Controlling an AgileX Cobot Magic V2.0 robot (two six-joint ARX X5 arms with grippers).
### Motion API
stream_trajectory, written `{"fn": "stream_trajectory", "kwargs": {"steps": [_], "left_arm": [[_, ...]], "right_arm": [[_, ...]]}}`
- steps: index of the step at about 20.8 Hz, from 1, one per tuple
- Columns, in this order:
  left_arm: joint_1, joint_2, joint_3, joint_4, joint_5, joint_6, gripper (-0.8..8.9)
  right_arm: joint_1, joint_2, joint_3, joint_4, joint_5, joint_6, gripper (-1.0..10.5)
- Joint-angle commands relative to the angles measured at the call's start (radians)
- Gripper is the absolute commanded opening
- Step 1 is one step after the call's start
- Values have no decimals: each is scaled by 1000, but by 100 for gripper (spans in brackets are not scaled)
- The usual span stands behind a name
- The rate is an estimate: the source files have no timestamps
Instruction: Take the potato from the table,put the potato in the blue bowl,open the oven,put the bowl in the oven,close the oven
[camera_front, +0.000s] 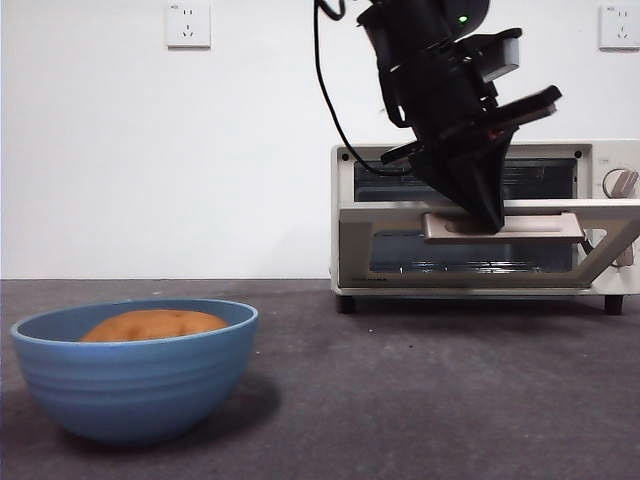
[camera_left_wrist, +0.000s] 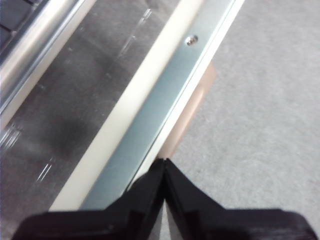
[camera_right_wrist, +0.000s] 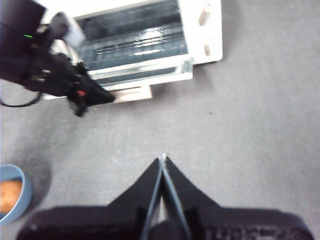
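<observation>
Jaws pressed together on both arms: the left gripper (camera_left_wrist: 164, 165) has its black tips meeting at the edge of the oven door, and the right gripper (camera_right_wrist: 163, 162) hangs shut above bare worktop (camera_right_wrist: 250, 125), well apart from everything. In the front view, going from the left, the blue bowl (camera_front: 135, 385) sits on the worktop (camera_front: 420, 400) near the camera with the potato (camera_front: 153, 324) resting inside it, its orange-brown top just showing above the paler rim. Further right and farther back stands the oven (camera_front: 484, 218), its door (camera_front: 480, 232) swung partway down so the wire rack inside is visible (the glass looks dark). The left gripper (camera_front: 490, 215) comes down from above onto the beige handle (camera_front: 503, 228) at the door's outer edge, touching it. The right wrist view shows the same scene from higher up: bowl (camera_right_wrist: 12, 192) at one side, oven (camera_right_wrist: 145, 42) open, the left arm's dark tip at the handle.
</observation>
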Motion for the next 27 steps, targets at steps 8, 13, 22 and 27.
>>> {"fn": "stream_trajectory", "kwargs": {"steps": [8, 13, 22, 27], "left_arm": [[-86, 23, -105, 45, -93, -58, -6], [-124, 0, -117, 16, -90, -58, -6], [-167, -430, -117, -326, -93, -8, -6], [-225, -698, -117, -370, -146, -35, -6]], "right_arm": [[0, -9, 21, -21, -3, -39, -12], [0, -9, 21, -21, -3, -40, -12], [0, 14, 1, -16, -134, -57, -12], [0, 118, -96, 213, -357, -89, 1]]}}
